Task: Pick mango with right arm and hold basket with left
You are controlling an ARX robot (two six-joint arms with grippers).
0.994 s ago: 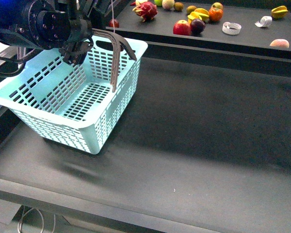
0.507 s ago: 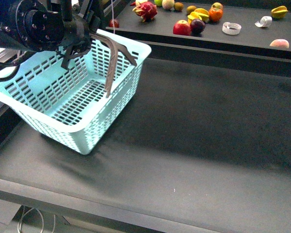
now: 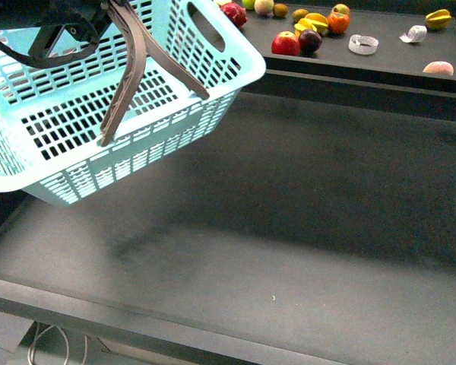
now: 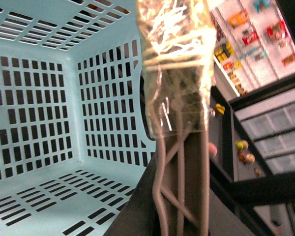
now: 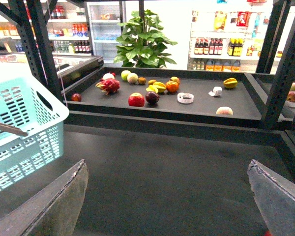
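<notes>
Front view: basket [image 3: 167, 133] hangs tilted at the left, clear of the table [image 3: 304, 228]. Its handles [image 3: 123, 84] run up into the left gripper [image 4: 179, 125], which is clamped on them. Right gripper [image 5: 167, 206] is spread wide and empty, high over the table. Mango [image 3: 314, 23] lies on the far shelf [image 3: 395, 61] at its near edge, right of the white roll, well apart from both grippers.
</notes>
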